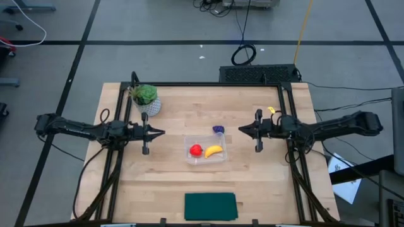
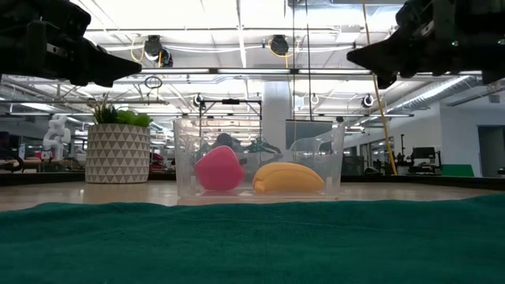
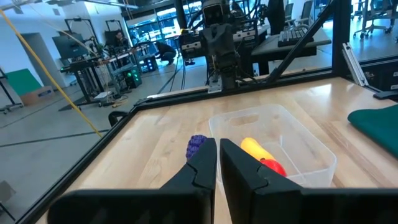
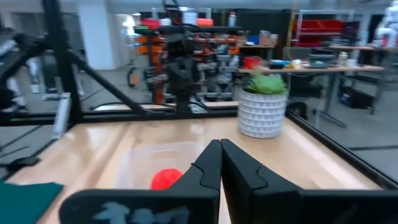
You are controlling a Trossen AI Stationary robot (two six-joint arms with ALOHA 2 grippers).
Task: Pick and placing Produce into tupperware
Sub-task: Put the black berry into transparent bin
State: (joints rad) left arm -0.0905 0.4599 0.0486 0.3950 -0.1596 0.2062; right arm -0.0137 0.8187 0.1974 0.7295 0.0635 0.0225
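The clear tupperware (image 1: 206,152) sits on the table's middle. Inside it lie the round red fruit (image 1: 196,150) and the yellow banana (image 1: 214,150); the low view shows them side by side, the red fruit (image 2: 218,170) and the banana (image 2: 288,177). The dark purple lumpy piece (image 1: 218,130) rests on the wood just beyond the container's far right corner. My left gripper (image 1: 163,132) hovers shut to the left of the container, pointing right. My right gripper (image 1: 240,130) hovers shut to its right, pointing left, close to the purple piece (image 3: 196,146).
A green plant in a white patterned pot (image 1: 146,98) stands at the far left of the table. A dark green flat mat (image 1: 210,206) lies at the near edge. A black frame rail (image 1: 208,84) runs along the far edge and down both sides.
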